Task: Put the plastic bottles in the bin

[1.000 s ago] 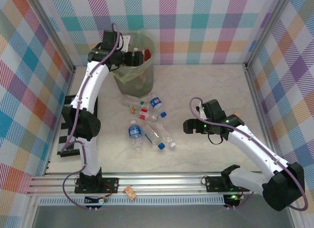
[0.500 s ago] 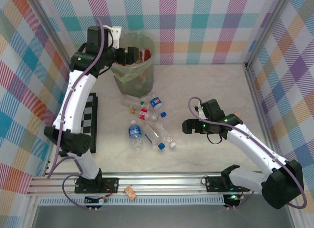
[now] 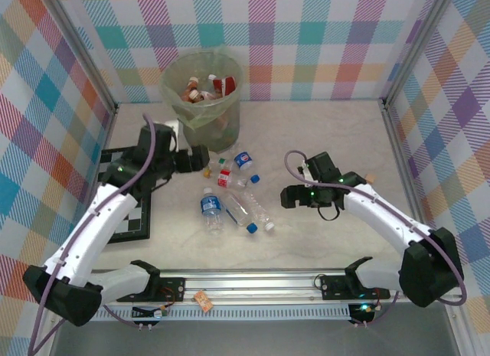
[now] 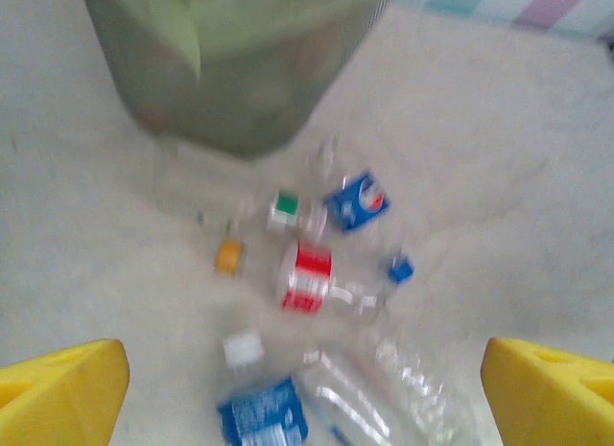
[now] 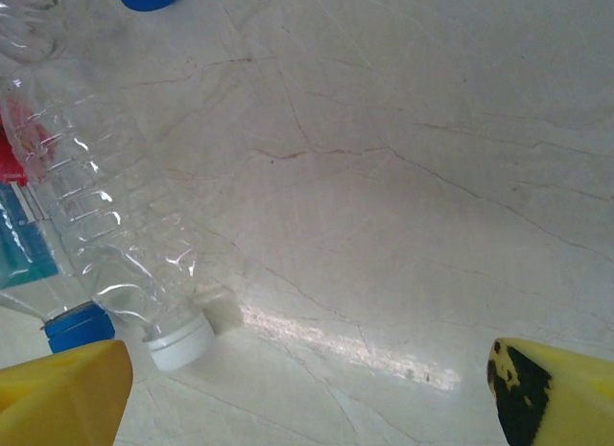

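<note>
Over the desk (image 3: 329,134), the top view has the bin (image 3: 174,103) standing against the far wall, left of centre, with several bottles already inside. The loose plastic bottles (image 3: 230,194) lie clustered on the desk just in front of its foot. The left fingers (image 3: 200,158) hang at the cluster's far-left edge, just beside the small bottles nearest the bin. The right fingers (image 3: 286,195) sit off the cluster's other side, near the clear white-capped bottle (image 3: 259,214), whose long axis runs diagonally from far-left to near-right. At the left wrist, in a blurred picture, the left fingers (image 4: 67,384) are spread wide at both lower corners with nothing pinched. A red-label bottle (image 4: 307,273) lies ahead of the gap, its length running roughly sideways across the view, and a blue-label bottle (image 4: 264,412) lies closest, between the tips. At the right wrist, the right fingers (image 5: 62,388) are likewise spread and empty. The clear white-capped bottle (image 5: 115,225) lies off to one side by the left-hand tip, cap toward the camera, and bare desk fills the gap. Both arms are close, but the left looks better lined up, with bottles already inside its spread.
</note>
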Controlling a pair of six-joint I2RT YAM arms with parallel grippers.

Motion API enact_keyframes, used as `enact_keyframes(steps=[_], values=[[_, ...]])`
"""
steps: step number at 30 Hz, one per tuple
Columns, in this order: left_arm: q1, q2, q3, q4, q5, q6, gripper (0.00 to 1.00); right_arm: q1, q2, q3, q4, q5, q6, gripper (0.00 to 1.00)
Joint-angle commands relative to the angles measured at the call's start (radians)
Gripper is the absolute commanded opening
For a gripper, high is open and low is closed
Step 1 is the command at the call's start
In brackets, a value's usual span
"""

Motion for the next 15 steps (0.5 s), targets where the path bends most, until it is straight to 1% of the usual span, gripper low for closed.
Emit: enact_keyframes(steps=[1,5,9,11,15], values=[[-0.048,-0.025,-0.153,0.04,-0.002,-0.153,0.94,-0.006,0.035,0.038,0.051,-0.032,-0.007,0.95],[-0.108,0.005,-0.275,0.082,0.002,-0.209,0.94,-0.006,0.068,0.046,0.09,-0.052,-0.001,0.95],[-0.184,0.048,-0.377,0.167,0.017,-0.299,0.94,-0.005,0.104,0.082,0.069,-0.042,-0.018,0.95],[-0.202,0.075,-0.415,0.187,0.012,-0.333,0.93,-0.006,0.109,0.086,0.067,-0.041,-0.016,0.95],[-0.223,0.112,-0.494,0.248,-0.001,-0.413,0.89,-0.006,0.113,0.08,0.076,-0.046,-0.009,0.95]])
